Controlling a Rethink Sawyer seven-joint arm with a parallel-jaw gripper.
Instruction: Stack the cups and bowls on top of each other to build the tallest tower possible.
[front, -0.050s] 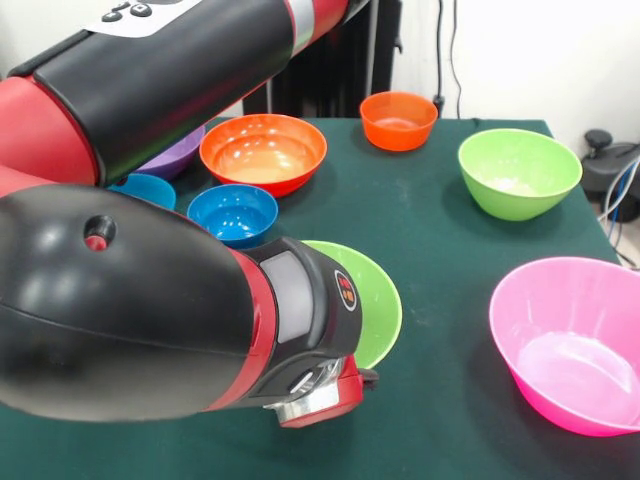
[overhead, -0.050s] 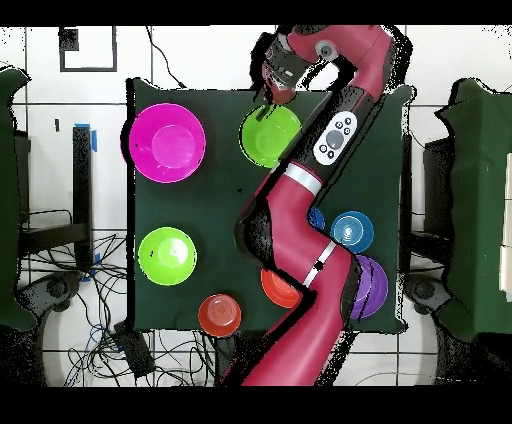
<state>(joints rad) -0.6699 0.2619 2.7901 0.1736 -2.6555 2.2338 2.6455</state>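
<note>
Several bowls stand apart on the green table (front, -0.050s: 450, 250). A lime green bowl (front, -0.050s: 375, 300) sits just behind my wrist, and its lower part is hidden by the arm, so no tower shows. In the overhead view my gripper (overhead, -0.050s: 277, 88) hangs over the far rim of this green bowl (overhead, -0.050s: 270, 137). In the front view the gripper (front, -0.050s: 318, 398) shows only as a red and silver end below the wrist. The other bowls are a pink bowl (front, -0.050s: 570, 340), a second lime green bowl (front, -0.050s: 518, 172), a small orange bowl (front, -0.050s: 398, 120), a large orange bowl (front, -0.050s: 263, 152), two blue bowls (front, -0.050s: 233, 213) (front, -0.050s: 145, 188) and a purple bowl (front, -0.050s: 178, 155).
The arm (front, -0.050s: 130, 300) fills the left of the front view and lies across the table (overhead, -0.050s: 230, 200) in the overhead view, covering part of the large orange bowl (overhead, -0.050s: 277, 288). Chairs and cables surround the table.
</note>
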